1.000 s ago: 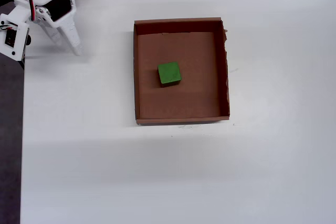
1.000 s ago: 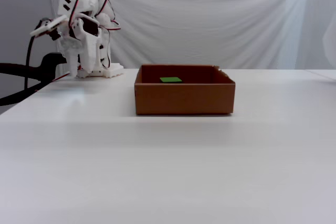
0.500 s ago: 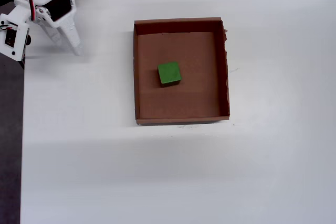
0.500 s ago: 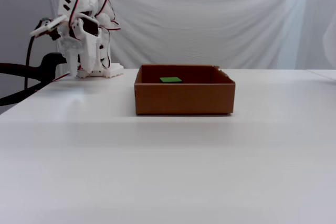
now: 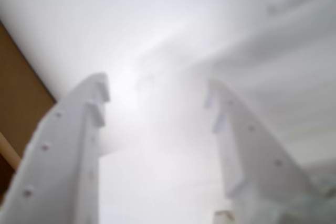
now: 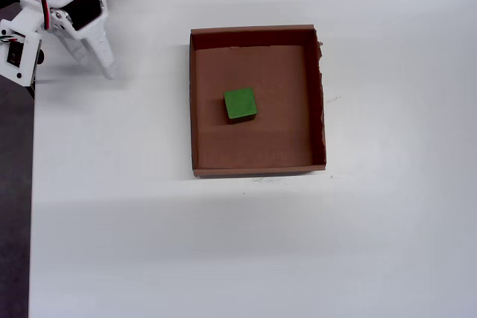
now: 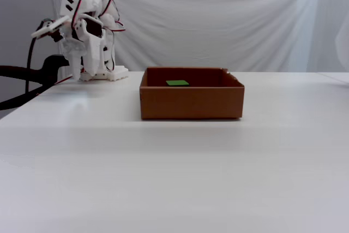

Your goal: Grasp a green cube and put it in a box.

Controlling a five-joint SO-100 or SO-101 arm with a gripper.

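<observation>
One green cube (image 6: 240, 104) lies inside the box (image 6: 257, 168); the gripper (image 5: 157, 103) gapes wide, empty

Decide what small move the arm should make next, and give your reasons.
Probably none beyond settling at rest: the green cube already lies on the floor of the box, and the gripper hangs open and empty near the table's far corner.

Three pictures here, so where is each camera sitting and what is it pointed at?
Wrist view: rides on the arm; blurred, shows the open end effector over the white table.
Overhead view: looks straight down on the box holding the green cube; arm at top left.
Fixed view: table height, facing the box's side; arm behind left.
Overhead and fixed share box, cube, arm.
</observation>
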